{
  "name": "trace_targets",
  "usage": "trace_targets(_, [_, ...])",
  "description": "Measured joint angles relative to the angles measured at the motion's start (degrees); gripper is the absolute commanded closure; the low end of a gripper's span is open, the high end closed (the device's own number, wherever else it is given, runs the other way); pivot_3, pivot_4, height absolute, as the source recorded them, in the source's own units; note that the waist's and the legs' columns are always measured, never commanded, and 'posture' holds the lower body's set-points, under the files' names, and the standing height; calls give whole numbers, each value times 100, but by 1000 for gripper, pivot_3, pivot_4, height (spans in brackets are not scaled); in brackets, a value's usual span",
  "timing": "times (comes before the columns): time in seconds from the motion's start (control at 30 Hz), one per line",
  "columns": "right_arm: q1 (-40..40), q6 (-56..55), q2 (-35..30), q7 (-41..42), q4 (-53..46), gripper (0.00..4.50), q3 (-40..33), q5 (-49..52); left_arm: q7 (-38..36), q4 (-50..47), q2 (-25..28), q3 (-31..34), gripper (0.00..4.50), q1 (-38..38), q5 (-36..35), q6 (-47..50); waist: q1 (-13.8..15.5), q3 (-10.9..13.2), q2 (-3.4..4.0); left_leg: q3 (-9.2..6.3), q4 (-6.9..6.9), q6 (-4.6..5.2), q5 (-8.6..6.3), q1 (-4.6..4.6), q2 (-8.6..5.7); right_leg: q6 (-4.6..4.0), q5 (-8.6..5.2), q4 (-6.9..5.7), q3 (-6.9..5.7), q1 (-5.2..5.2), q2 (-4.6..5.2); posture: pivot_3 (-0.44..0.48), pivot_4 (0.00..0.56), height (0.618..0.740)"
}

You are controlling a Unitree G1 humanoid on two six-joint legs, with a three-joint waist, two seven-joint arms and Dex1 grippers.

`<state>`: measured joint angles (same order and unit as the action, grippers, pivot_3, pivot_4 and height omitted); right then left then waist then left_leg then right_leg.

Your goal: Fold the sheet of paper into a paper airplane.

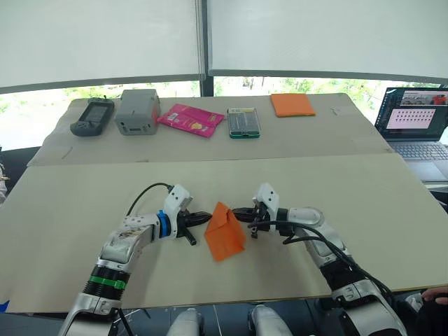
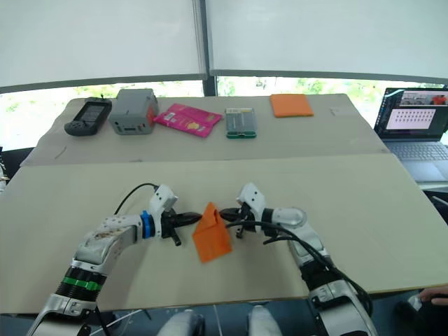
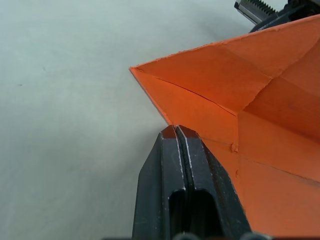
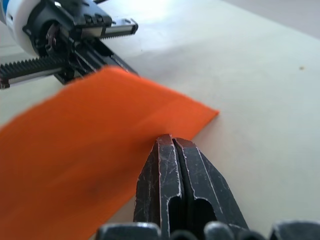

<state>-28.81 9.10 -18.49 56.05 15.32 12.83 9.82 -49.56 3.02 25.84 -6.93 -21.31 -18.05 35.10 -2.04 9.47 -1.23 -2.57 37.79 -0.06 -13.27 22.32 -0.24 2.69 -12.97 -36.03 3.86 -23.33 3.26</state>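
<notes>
Paper, a creased orange sheet of paper (image 1: 224, 233) partly folded to a point, stands raised over the near tabletop (image 1: 63, 210), pinched at opposite edges by the left hand (image 1: 207, 218) and right hand (image 1: 236, 212), both clenched on it. Folding appears midway; next likely comes pressing another crease flat. Its underside and inner layers stay hidden.

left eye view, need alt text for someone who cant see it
Two grippers, left and right, pinch a creased orange sheet of paper from opposite sides over a beige table. Along the far side lie a handheld device, grey box, pink packet, green case and smooth orange rectangle; a laptop sits at right.
</notes>
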Motion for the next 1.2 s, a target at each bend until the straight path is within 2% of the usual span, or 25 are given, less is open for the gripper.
trace_targets(0.33, [-73,366,139,10,-688,4500,103,152,11,-7,3,-126,4482,-30,100,-96,22,0,0,-3,0,0,0,-5,1,0,-1,-1,-3,8,-3,0,150,740])
trace_targets(0.47, [66,364,258,-71,-536,4500,347,20,17,-2,-33,-138,4482,-35,116,-111,42,0,0,-2,0,0,0,-5,1,1,-1,-2,-3,7,-3,0,150,740])
trace_targets(0.97, [-18,215,353,-247,61,4500,487,-405,44,-4,-49,-138,4482,-31,133,-112,56,-1,1,-2,0,1,0,-11,2,1,-1,-4,-3,11,-6,0,150,740])
trace_targets(1.2, [-170,213,318,-320,109,4500,663,-637,49,158,-165,188,4482,-48,-188,63,25,-1,0,-1,1,2,1,-22,4,0,0,-7,-4,17,-9,0,150,740])
